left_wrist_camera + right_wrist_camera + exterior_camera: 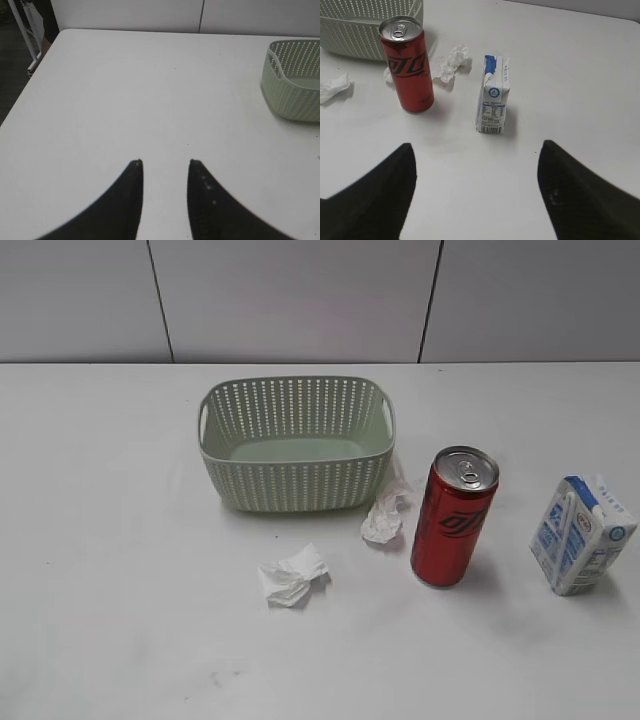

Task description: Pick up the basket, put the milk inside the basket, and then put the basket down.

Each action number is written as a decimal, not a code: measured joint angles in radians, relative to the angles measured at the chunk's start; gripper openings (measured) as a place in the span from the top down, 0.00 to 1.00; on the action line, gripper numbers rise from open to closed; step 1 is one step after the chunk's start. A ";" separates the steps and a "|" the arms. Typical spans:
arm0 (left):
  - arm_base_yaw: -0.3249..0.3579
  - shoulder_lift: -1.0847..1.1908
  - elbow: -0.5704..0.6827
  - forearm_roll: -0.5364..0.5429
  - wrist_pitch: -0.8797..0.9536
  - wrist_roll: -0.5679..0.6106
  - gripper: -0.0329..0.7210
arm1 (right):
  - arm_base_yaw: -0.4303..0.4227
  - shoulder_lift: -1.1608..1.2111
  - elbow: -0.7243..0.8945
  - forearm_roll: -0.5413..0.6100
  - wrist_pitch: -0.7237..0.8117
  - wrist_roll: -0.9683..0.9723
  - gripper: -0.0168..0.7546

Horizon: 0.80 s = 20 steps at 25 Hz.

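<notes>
**Two sets of fingers spread apart, milk ahead of the right pair**

Your right fingers [475,192] stand wide apart with nothing between them, hovering over the white worktop [580,85]. The milk [493,95] stands upright just beyond the gap between them, a little right of the gap's middle, and is not touching either finger. Further out and off to the left of that gap you see the red can [407,65], also upright, well clear of the carton. Two crumpled tissues lie on the worktop: one [451,62] between the can and the carton but further away from the fingers, the other [332,86] at the far left edge of the right wrist view.

Your left fingers [165,192] are parted by a narrower gap and hold nothing; only bare worktop lies between and directly ahead of them. The basket [295,82] sits well off to their right and further out, cut off by the edge of the left wrist view.

From the exterior view, the basket [297,445] rests flat on the worktop with nothing inside it, and the milk [582,535] stands far to its right, past the can [453,530]. Neither arm shows in that view.
</notes>
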<state>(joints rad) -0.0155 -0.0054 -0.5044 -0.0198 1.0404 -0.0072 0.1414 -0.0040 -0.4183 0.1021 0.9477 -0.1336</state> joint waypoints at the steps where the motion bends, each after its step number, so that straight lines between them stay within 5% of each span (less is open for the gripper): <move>1: 0.000 0.000 0.000 0.000 0.000 0.000 0.64 | 0.000 0.000 0.000 0.000 0.000 0.000 0.21; 20: 0.000 0.000 0.000 0.000 0.000 0.000 0.64 | 0.000 0.000 0.000 -0.002 0.000 0.002 0.21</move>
<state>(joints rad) -0.0155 -0.0054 -0.5044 -0.0198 1.0404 -0.0072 0.1414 -0.0040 -0.4183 0.1003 0.9477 -0.1314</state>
